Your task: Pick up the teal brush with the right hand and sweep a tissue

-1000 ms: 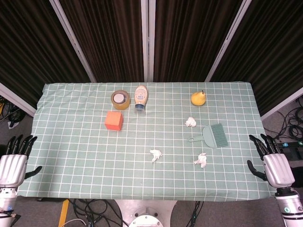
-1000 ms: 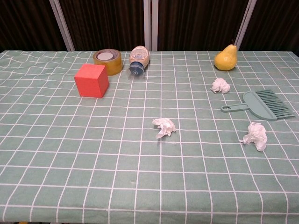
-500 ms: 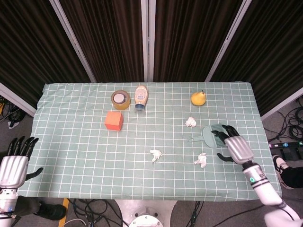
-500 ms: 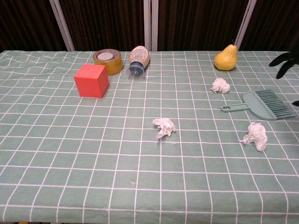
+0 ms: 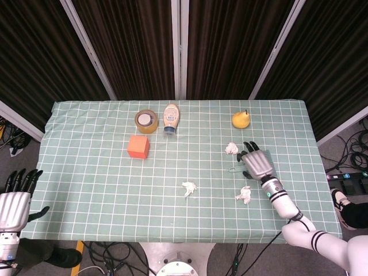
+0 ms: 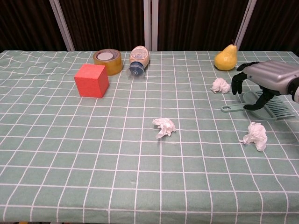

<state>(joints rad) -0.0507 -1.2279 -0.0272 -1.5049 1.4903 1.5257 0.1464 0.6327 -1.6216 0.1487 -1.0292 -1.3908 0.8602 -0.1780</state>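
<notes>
The teal brush (image 6: 232,108) lies flat on the right side of the table, handle pointing left; in the head view only its handle (image 5: 234,169) and a sliver of its head show. My right hand (image 6: 264,81) hovers over the brush head (image 5: 257,164), fingers spread and pointing down, holding nothing. Three crumpled white tissues lie nearby: one just left of the hand (image 6: 220,85), one in front of the brush (image 6: 255,135), one at mid-table (image 6: 164,126). My left hand (image 5: 14,201) stays off the table's near left corner, fingers extended and empty.
A yellow pear (image 6: 225,59) stands behind the brush. At the back left are a red cube (image 6: 91,80), a tape roll (image 6: 107,61) and a bottle lying on its side (image 6: 138,59). The green checked cloth (image 6: 93,154) covers the table.
My right hand has swung in from the table's right edge to above the brush head. The left hand has stayed in place. Nothing on the table has moved.
</notes>
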